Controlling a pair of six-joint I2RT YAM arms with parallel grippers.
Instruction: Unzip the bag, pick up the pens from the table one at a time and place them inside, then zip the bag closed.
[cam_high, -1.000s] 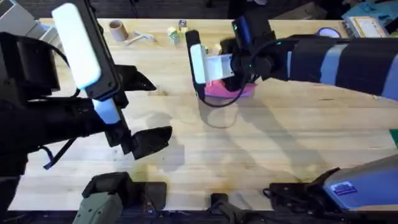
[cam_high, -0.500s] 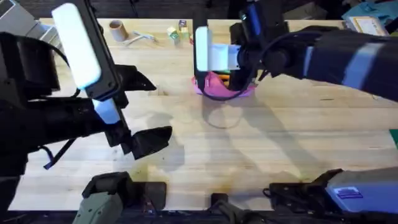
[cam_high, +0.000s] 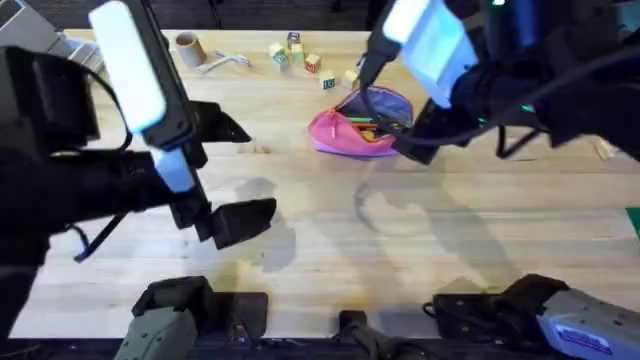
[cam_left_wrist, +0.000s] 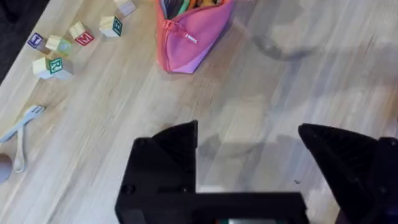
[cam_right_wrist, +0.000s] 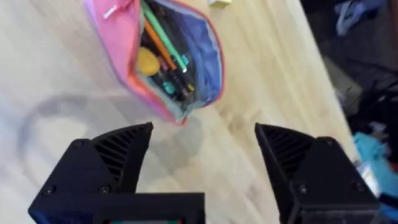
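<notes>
On table (cam_high: 300, 230), pink bag (cam_high: 350, 135) unzipped, pens (cam_right_wrist: 163, 53) inside.

bag (cam_high: 352, 133): we see a pink pouch lying unzipped on the table (cam_high: 420, 240), far middle, blue lining showing | pens (cam_right_wrist: 163, 43): we see green and orange ones inside, with other small items

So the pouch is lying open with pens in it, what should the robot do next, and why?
Probably bring the right gripper, open and empty above the pouch, down to the zipper end to start closing it. The pouch gapes open, the pens lie inside, and I see none on the table around it.
</notes>
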